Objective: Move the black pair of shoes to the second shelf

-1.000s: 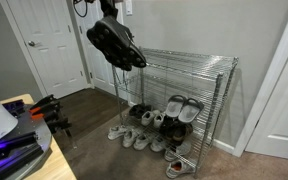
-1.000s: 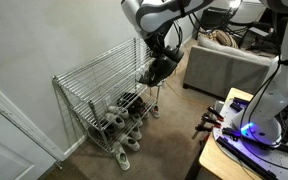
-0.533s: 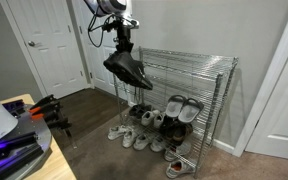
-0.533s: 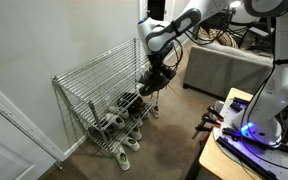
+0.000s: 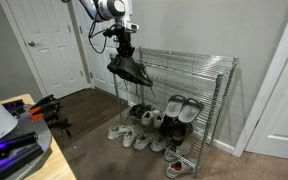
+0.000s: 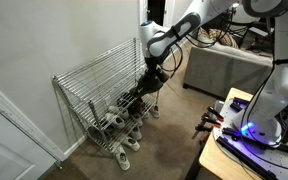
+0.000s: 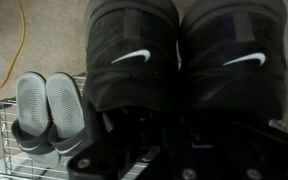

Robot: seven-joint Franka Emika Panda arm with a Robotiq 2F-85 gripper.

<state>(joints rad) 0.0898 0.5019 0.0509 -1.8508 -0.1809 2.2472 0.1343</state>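
Note:
The black pair of shoes (image 5: pixel 131 70) hangs from my gripper (image 5: pixel 124 48) at the near end of the chrome wire rack (image 5: pixel 219 75), about level with the top shelf. In the other exterior view the shoes (image 6: pixel 144 88) are against the rack's end. The wrist view shows both shoes (image 7: pixel 184 50) side by side with white swooshes, and my gripper (image 7: pixel 182 140) shut on them, its fingers dark and hard to make out.
Grey slides (image 7: pixel 49 105) lie on a wire grid beside the shoes. Several shoes fill the lowest tier (image 5: pixel 169 115), and white sneakers (image 5: pixel 134 137) lie on the floor. A white door (image 5: pixel 54 45), a sofa (image 6: pixel 224 65) and a desk (image 5: pixel 14 140) stand nearby.
The arm has lowered the black shoes and brought them in against the rack's end, near the top shelf. They stay in my grip.

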